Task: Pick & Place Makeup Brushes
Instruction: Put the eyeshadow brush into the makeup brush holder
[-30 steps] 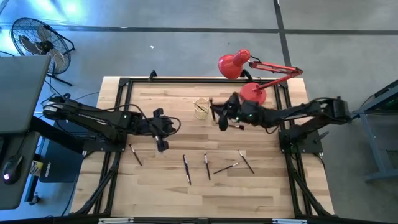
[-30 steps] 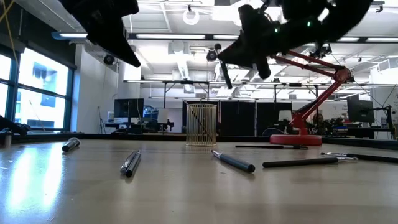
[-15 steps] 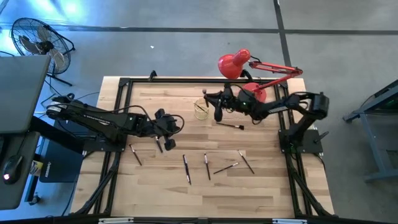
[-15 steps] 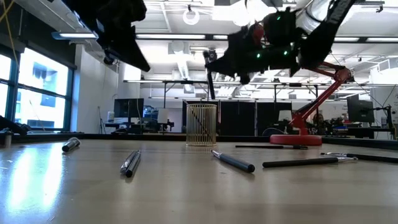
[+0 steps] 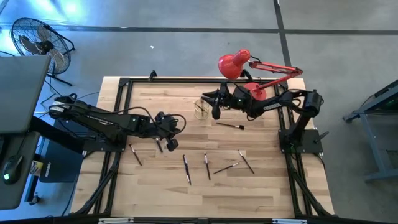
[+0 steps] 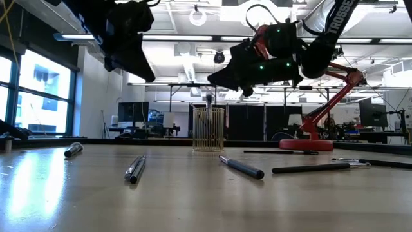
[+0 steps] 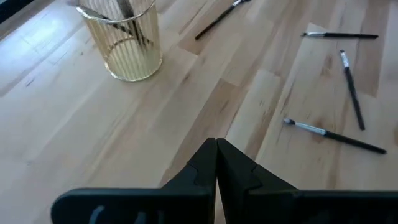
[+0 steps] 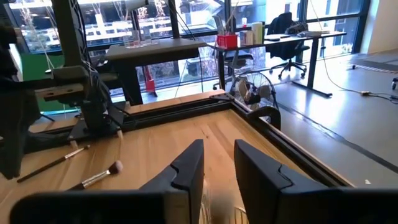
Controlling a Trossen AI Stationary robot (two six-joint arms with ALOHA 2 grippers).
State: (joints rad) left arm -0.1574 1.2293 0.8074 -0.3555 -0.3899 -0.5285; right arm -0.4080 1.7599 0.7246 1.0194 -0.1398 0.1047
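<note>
Our right gripper (image 5: 209,104) hangs above the gold wire cup (image 5: 201,109) at the table's (image 5: 168,186) far side, fingers parted a little and holding nothing. A brush (image 6: 209,101) stands in the cup just below it. Our left gripper (image 5: 169,144) hovers nearer the table's middle, pinched shut and empty. The other makeup brushes (image 5: 207,166) lie loose on the wood, one of them near the right gripper.

Both arms are matte black with blocky jointed segments, the right arm (image 5: 273,104) bearing white "TROSSEN" lettering and small green indicator lights. The left arm (image 5: 106,121) ends in angular black fingers (image 7: 233,171) with stepped, notched edges.
</note>
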